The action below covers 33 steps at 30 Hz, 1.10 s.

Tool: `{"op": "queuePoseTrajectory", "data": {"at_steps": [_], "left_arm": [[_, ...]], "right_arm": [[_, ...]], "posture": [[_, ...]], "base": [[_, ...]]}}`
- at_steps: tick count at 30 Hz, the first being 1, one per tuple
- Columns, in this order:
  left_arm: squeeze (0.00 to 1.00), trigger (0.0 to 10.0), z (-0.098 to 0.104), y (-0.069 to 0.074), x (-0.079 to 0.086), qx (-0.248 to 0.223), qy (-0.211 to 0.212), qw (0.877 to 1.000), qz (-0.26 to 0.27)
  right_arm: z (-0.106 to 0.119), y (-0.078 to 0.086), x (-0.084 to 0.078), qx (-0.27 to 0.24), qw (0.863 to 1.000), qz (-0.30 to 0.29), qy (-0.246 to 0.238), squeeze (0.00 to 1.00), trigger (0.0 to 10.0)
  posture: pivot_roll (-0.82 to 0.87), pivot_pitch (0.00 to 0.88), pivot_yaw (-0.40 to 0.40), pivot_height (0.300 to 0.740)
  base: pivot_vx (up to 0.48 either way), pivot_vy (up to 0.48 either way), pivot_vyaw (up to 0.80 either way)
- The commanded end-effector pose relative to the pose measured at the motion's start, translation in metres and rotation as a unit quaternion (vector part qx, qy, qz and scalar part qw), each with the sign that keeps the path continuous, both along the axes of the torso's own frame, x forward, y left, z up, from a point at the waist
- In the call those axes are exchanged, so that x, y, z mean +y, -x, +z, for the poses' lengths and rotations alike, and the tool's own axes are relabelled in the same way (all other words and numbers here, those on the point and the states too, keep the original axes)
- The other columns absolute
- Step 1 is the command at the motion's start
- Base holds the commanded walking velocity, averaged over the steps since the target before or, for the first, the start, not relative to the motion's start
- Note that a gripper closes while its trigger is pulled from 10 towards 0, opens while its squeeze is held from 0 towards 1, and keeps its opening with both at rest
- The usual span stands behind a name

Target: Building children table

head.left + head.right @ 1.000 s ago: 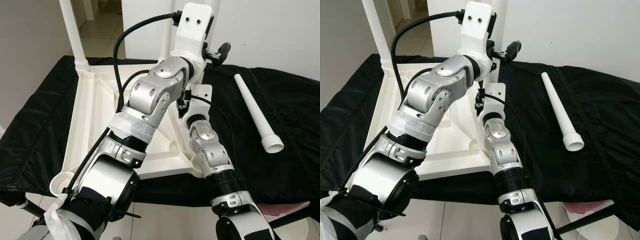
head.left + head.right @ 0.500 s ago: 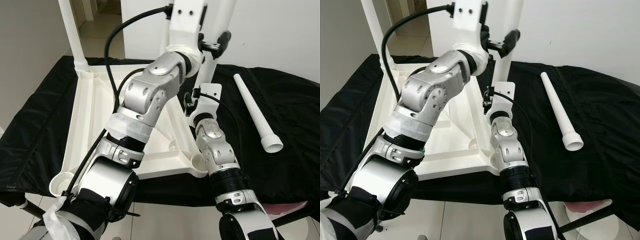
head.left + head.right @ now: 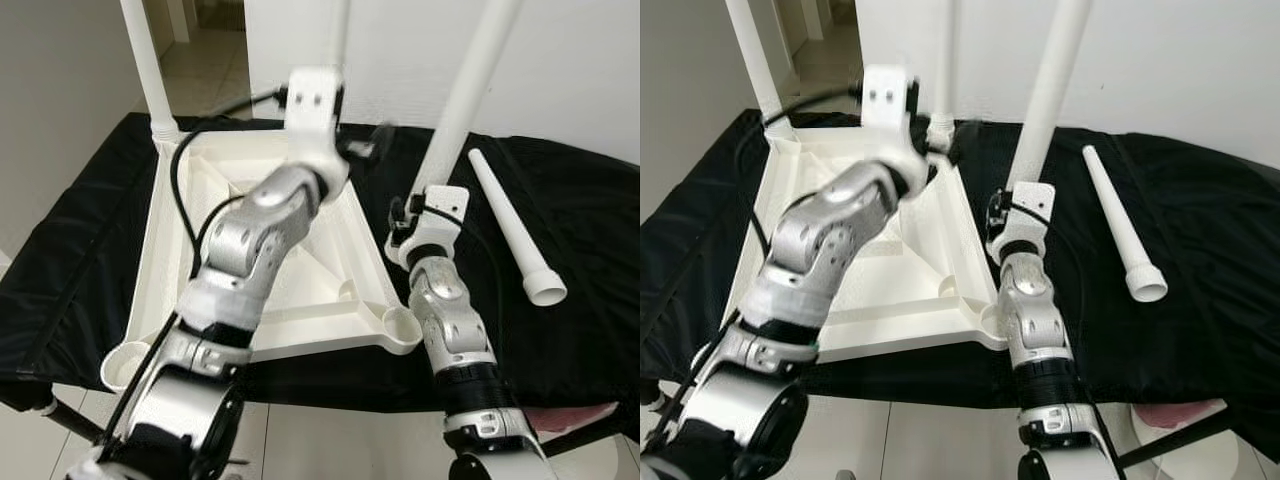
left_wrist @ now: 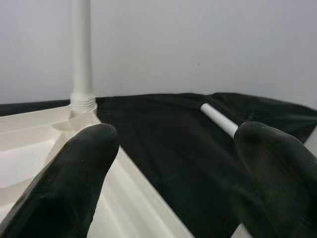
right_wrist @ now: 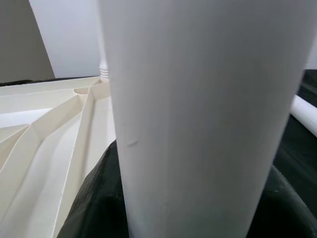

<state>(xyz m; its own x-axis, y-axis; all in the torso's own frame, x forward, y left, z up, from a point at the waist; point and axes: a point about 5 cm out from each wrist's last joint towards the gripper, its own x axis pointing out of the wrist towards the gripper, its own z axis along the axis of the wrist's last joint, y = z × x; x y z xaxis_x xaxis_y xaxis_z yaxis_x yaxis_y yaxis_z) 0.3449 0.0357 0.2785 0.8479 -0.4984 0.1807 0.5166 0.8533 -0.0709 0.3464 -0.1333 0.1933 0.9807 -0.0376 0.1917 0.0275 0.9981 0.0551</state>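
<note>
The white table top (image 3: 190, 230) lies upside down on a black cloth (image 3: 580, 210). White legs stand in its far left corner (image 3: 150, 70) and far right corner (image 3: 942, 60). My right gripper (image 3: 428, 200) is shut on the lower end of a third white leg (image 3: 470, 90), held upright and leaning right, just beside the top's right edge. In the right wrist view this leg (image 5: 198, 124) sits between the fingers. My left gripper (image 4: 173, 144) is open and holds nothing, hovering over the top near the far right corner. A loose leg (image 3: 510, 225) lies on the cloth to the right.
Empty leg sockets show at the near right corner (image 3: 400, 325) and near left corner (image 3: 125, 365). The cloth-covered surface ends close in front, with tiled floor (image 3: 330, 450) below. A white wall (image 3: 580, 60) stands behind. A pink object (image 3: 590, 415) peeks out at lower right.
My left gripper has come away from the held leg and swung left and down, over the table top. My right gripper has moved right with the leg, which now leans right.
</note>
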Motion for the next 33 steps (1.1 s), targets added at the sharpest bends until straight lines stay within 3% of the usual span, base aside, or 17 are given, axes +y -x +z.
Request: {"op": "queuePoseTrajectory", "data": {"at_steps": [1,4,8,20,25,29,33], "left_arm": [[0.00,10.0,0.000,0.008,-0.007,-0.027,-0.020,0.997,-0.068],[0.00,10.0,-0.008,0.009,-0.004,-0.018,-0.029,0.997,-0.067],[0.00,10.0,-0.037,0.021,0.002,-0.031,-0.096,0.992,-0.072],[0.00,10.0,-0.062,0.036,0.004,-0.029,-0.119,0.989,-0.081],[0.00,10.0,-0.071,0.045,0.006,-0.056,-0.132,0.985,-0.092],[0.00,10.0,-0.080,0.053,0.009,-0.072,-0.154,0.979,-0.114],[0.00,10.0,-0.089,0.061,0.013,-0.048,-0.150,0.975,-0.157]], "right_arm": [[0.005,0.004,-0.002,-0.021,1.000,0.009,-0.001,0.00,10.0],[0.004,0.007,-0.004,-0.023,1.000,0.014,0.002,0.00,10.0],[0.002,0.020,-0.008,-0.037,0.998,0.049,0.003,0.00,10.0],[-0.007,0.044,-0.008,-0.049,0.995,0.091,0.013,0.00,10.0],[-0.013,0.056,-0.005,-0.046,0.992,0.118,0.016,0.00,10.0],[-0.018,0.062,-0.005,-0.038,0.990,0.134,0.022,0.00,10.0],[-0.028,0.070,-0.006,-0.024,0.986,0.161,0.038,0.00,10.0]], "posture": [[0.06,0.018,-0.015,0.740],[0.06,0.019,-0.015,0.740],[0.06,0.026,-0.015,0.740],[0.06,0.045,-0.012,0.740],[0.05,0.055,-0.009,0.740],[0.05,0.062,-0.009,0.740],[0.05,0.071,-0.011,0.740]], "base": [[0.000,0.000,0.00],[0.000,0.000,0.00],[0.000,0.000,0.00],[0.000,0.000,0.00],[0.000,0.000,0.00],[0.000,0.000,0.00],[0.000,0.000,0.00]]}}
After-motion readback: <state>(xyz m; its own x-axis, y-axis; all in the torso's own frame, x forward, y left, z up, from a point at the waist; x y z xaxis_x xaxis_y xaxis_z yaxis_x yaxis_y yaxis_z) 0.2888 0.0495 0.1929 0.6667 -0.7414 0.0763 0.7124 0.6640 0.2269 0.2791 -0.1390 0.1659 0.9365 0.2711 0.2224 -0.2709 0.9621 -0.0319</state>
